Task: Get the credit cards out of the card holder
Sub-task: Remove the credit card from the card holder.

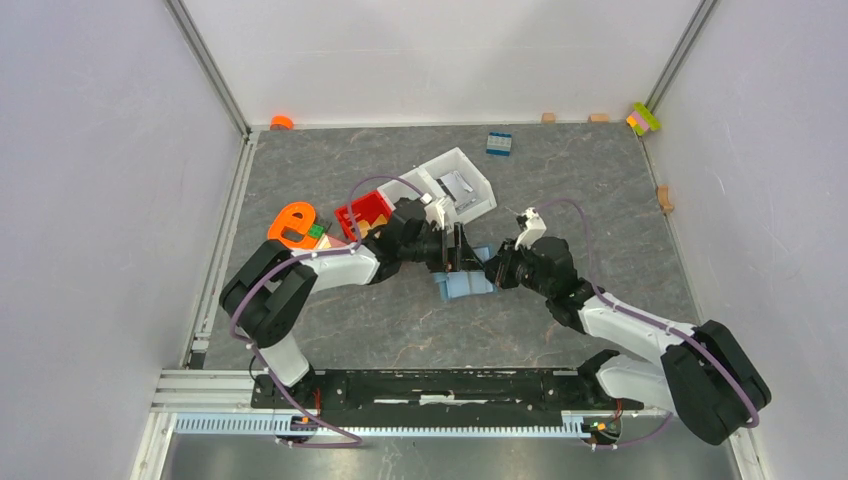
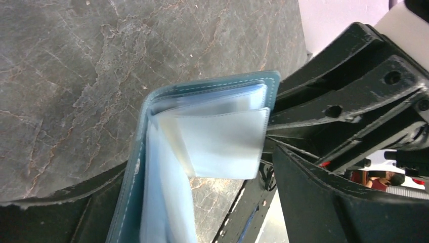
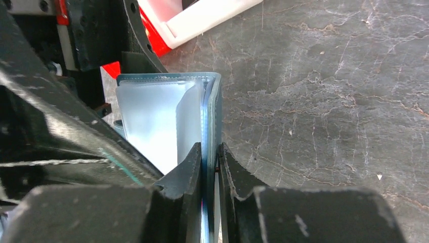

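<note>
As right jaws clamp it, the card holder point(image 3: 215, 111) shows sleeves point(image 3: 152, 116).

"What is under you?"

"My table point(image 1: 600, 200). It is dark grey, like stone, with thin pale and brown cracks."

"And around you?"

"Plain pale walls: a left wall point(image 1: 90, 200), a right wall point(image 1: 780, 200) and a back wall point(image 1: 440, 50). Silver metal posts point(image 1: 207, 65) stand in the two back corners. A black rail point(image 1: 200, 385) runs along my near edge. The light is soft and even."
</note>
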Tool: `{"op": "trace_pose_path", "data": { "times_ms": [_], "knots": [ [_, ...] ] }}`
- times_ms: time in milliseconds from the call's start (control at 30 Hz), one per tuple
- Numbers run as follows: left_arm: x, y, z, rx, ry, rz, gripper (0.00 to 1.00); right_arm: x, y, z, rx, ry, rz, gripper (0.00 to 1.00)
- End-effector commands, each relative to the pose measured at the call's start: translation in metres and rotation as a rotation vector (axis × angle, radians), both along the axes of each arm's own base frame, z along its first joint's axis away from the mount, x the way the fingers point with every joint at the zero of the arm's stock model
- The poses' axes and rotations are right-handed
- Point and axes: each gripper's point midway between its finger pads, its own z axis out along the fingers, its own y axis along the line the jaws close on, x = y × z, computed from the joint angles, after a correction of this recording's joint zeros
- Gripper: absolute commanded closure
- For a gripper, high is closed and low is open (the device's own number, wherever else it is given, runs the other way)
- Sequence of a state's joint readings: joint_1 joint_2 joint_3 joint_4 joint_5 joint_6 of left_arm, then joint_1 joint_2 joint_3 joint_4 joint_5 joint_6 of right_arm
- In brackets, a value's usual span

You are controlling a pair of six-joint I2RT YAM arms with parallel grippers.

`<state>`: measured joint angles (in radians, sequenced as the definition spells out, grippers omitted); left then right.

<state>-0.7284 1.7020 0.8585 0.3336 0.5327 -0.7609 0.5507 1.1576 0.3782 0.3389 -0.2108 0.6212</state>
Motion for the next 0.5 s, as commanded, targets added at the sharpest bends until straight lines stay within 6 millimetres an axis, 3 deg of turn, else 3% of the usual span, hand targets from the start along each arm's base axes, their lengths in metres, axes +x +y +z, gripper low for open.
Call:
{"op": "trace_pose_path", "data": {
  "times_ms": [0, 133, 233, 300, 467],
  "knots": [
    [0.004, -0.007, 0.001, 0.023, -0.040, -0.027, 0.16, 0.017, -0.004, 0.039, 0.119, -0.089, -0.137, 0.85],
    [0.004, -0.008, -0.002, 0.036, -0.034, -0.031, 0.35, 0.018, -0.010, 0.049, 0.127, -0.136, -0.171, 0.86],
    [0.007, -0.006, -0.004, 0.052, -0.033, -0.019, 0.52, 0.023, -0.023, 0.044, 0.076, -0.143, -0.234, 0.86],
    [0.010, -0.003, -0.007, 0.069, -0.027, -0.006, 0.54, 0.027, -0.034, 0.037, 0.020, -0.131, -0.291, 0.87],
    [0.016, 0.005, -0.009, 0.068, -0.008, 0.021, 0.47, 0.033, -0.048, 0.024, -0.089, -0.084, -0.346, 0.89]
  ]
}}
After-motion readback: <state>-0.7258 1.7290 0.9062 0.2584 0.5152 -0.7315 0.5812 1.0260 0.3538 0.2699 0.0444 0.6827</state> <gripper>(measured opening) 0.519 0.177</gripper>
